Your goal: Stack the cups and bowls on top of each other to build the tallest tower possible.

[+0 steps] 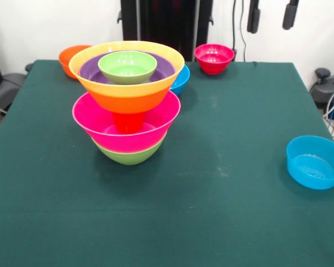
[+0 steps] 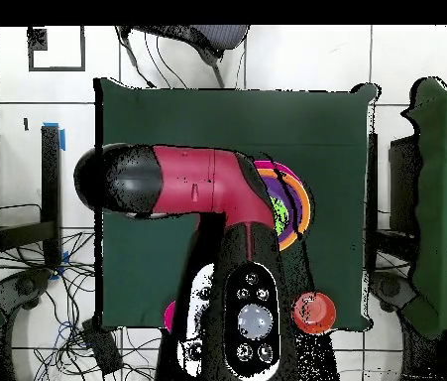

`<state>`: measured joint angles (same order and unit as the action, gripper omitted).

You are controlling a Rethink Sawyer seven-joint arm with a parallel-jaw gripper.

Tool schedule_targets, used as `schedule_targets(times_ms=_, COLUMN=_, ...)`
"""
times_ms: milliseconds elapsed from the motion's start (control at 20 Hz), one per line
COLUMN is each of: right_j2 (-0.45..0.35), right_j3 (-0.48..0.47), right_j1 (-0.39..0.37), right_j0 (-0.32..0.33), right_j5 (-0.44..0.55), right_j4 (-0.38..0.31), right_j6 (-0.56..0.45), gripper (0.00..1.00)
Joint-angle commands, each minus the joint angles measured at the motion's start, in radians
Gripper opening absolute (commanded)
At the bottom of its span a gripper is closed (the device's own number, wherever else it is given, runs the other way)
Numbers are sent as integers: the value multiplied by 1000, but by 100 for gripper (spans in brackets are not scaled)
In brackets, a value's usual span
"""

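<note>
The tower (image 1: 127,105) stands left of the table's middle. A green bowl (image 1: 131,156) is lowest, with a pink bowl (image 1: 100,119) in it. An upturned red cup (image 1: 128,122) in the pink bowl carries a large orange bowl (image 1: 128,92). That bowl holds a purple bowl (image 1: 89,69) and a small green bowl (image 1: 127,67). Only the gripper's (image 1: 272,15) two black tips show at the top edge, right of the red bowl (image 1: 214,58). They are well apart, open and empty. In the overhead view the arm (image 2: 187,184) hides most of the tower (image 2: 296,203).
A small orange bowl (image 1: 71,55) (image 2: 313,313) and a blue bowl (image 1: 182,80) sit behind the tower. Another blue bowl (image 1: 315,162) lies near the right edge of the green table (image 1: 222,211). Cables hang at the far right.
</note>
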<state>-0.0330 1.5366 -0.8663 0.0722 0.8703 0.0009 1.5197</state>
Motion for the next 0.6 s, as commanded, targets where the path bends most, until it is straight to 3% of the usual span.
schedule_targets(times_ms=50, right_j2=77, right_j3=-32, right_j1=120, right_j0=-44, right_j5=40, right_j4=-119, right_j6=219, gripper=100)
schedule_targets(times_ms=500, right_j2=136, right_j3=-47, right_j1=173, right_j0=-75, right_j5=5, right_j4=-172, right_j6=248, gripper=100)
schedule_targets(times_ms=600, right_j2=175, right_j3=-62, right_j1=194, right_j0=-100, right_j5=-6, right_j4=-187, right_j6=300, gripper=100)
